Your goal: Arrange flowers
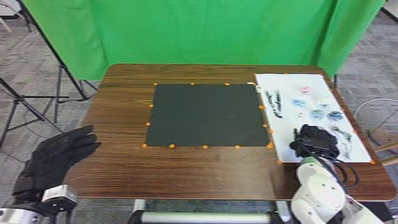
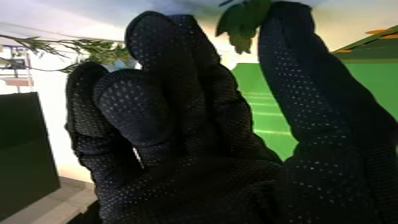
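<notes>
Black right hand (image 1: 314, 142) has its fingers curled, green leaves (image 2: 238, 26) at its thumb.

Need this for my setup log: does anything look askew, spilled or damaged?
Nothing stands out. The dark mat lies flat on the table, the pink flower and pale blue flowers are laid on the white sheet beside it, and I see no spill or damage.

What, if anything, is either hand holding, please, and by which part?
Nothing: the left hand is empty, and the right hand has its thumb and fingers apart, with the leaves near its thumb unpinched.
</notes>
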